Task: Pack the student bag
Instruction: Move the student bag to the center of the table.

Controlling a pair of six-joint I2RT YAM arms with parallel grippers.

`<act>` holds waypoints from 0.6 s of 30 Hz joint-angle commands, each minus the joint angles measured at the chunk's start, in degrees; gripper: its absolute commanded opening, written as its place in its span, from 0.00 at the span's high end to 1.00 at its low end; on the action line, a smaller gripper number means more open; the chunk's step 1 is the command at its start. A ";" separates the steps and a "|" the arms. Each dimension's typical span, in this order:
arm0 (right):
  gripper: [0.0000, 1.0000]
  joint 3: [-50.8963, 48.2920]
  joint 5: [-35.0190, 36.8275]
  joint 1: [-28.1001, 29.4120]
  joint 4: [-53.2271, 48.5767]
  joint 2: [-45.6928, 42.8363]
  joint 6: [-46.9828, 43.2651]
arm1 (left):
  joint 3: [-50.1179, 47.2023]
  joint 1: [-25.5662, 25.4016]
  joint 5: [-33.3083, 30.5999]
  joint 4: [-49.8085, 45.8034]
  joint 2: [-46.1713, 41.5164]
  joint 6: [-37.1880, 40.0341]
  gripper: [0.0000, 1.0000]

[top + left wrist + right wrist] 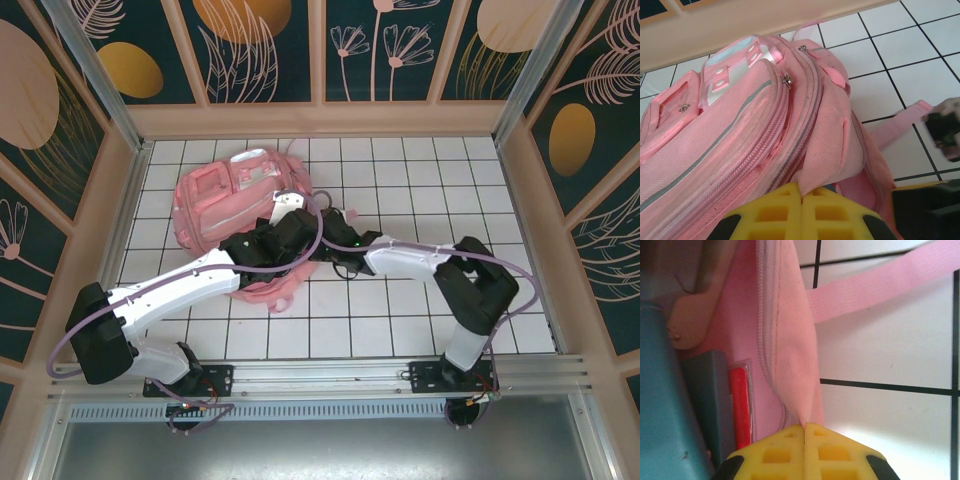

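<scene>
On the tiled surface [430, 190], toward 11 o'clock, the student bag [215, 205] looks soft and floppy; our left gripper [801, 190] and right gripper [804, 427] each pinch its opening edge.

both arms reach inward from their bases until the wrists nearly meet. the left arm [175, 288] folds back at its elbow on the near left, then stretches its white forearm away and to the right. the right arm [410, 256] bends at a raised elbow and runs left. the left gripper [801, 189] has its yellow fingers [770, 216] pressed together on a fold of the student bag [740, 130]. the right gripper [804, 427] is pinched tight on the bag's edge in the same way.
</scene>
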 commanded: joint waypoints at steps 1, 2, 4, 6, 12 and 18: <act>1.00 -4.22 -0.52 -2.03 4.69 -7.70 -1.03 | -0.37 0.83 -0.80 2.49 -1.35 -0.21 1.00; 1.00 -5.91 -2.23 -2.51 6.71 -9.14 -1.37 | -0.39 1.05 -0.71 2.54 -1.33 -0.21 1.00; 1.00 -10.54 -7.47 -4.10 13.49 -13.14 -2.11 | -0.57 1.44 -0.38 2.49 -1.37 -0.39 1.00; 1.00 -14.23 -10.68 -5.61 17.71 -16.54 -1.16 | -0.57 1.76 -0.18 2.57 -1.31 -0.34 1.00; 1.00 -22.41 -20.01 -9.89 29.12 -21.23 1.34 | -0.14 2.20 1.36 2.84 -0.34 -0.57 1.00; 0.73 -20.91 -17.51 -9.22 23.75 -19.27 -0.09 | 0.40 2.18 2.89 2.28 0.12 -1.06 0.72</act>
